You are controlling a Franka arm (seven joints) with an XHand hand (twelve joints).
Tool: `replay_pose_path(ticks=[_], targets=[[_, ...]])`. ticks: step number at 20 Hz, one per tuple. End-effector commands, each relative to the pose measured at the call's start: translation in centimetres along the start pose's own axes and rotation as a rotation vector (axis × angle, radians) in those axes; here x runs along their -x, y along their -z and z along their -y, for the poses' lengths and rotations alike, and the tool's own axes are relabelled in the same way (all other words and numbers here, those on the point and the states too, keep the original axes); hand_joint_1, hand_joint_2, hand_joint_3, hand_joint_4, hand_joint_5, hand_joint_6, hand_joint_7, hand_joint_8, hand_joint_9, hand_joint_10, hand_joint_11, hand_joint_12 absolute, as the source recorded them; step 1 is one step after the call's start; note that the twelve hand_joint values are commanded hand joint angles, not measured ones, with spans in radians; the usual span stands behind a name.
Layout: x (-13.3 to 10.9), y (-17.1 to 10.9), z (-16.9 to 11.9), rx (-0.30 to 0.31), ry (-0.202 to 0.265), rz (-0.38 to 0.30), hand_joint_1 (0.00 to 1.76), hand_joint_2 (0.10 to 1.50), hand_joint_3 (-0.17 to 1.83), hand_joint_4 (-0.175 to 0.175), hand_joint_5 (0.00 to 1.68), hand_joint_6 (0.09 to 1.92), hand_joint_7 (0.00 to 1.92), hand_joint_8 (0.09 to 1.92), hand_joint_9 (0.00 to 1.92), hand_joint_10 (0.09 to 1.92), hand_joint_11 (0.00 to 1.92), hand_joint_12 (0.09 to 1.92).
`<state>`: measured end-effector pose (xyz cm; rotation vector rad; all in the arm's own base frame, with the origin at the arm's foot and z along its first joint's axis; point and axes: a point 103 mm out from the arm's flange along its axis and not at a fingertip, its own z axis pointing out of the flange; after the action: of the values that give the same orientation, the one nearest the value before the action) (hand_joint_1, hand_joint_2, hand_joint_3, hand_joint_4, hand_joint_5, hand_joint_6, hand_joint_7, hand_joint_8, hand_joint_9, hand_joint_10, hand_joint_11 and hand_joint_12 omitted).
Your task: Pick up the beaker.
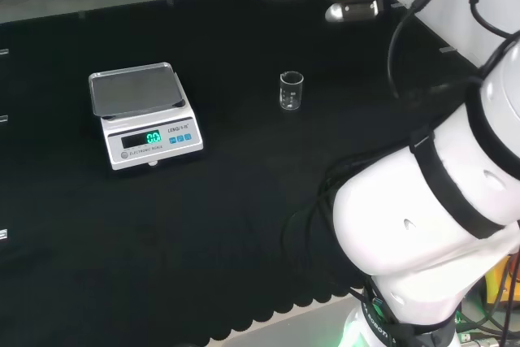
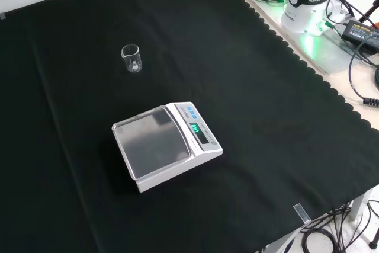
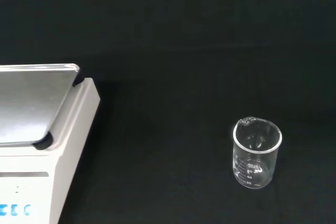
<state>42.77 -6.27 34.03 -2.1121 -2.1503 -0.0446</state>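
**Standing alone: beaker upright on the cloth, arm held back**

Standing upright on the black cloth (image 1: 244, 225), the small clear beaker (image 1: 292, 90) has nothing touching it. In the head view it is to the right of the scale (image 1: 145, 116), well apart from it; in the front view it stands farther off than the scale and a little to its left. The wrist view looks down at it from a distance: beaker (image 3: 257, 153) with its spout on the rim and printed marks on its wall (it looks empty), the scale's steel pan (image 3: 32, 103) beside it across bare cloth.

The arm's white links (image 1: 439, 201) bulk at the right of the head view, folded close above the base. The fingers are open.
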Motion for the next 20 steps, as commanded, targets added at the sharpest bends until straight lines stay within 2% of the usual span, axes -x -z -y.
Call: replay_pose_path(ticks=[1, 9, 20], targets=[[0.8, -3.6, -3.5, 0.020, -0.034, -0.038, 0.25, 0.92, -0.04, -0.004, 0.00, 0.09, 0.00, 0.43, 0.00, 0.56, 0.00, 1.38], [2.7, -8.2, -5.8, 0.014, -0.069, -0.060, 0.27, 0.91, -0.04, -0.011, 0.03, 0.09, 0.00, 0.44, 0.00, 0.57, 0.00, 1.39], [5.1, -13.5, -7.8, -0.064, -0.124, -0.096, 0.28, 0.91, -0.04, -0.015, 0.04, 0.09, 0.00, 0.45, 0.00, 0.59, 0.00, 1.40]])
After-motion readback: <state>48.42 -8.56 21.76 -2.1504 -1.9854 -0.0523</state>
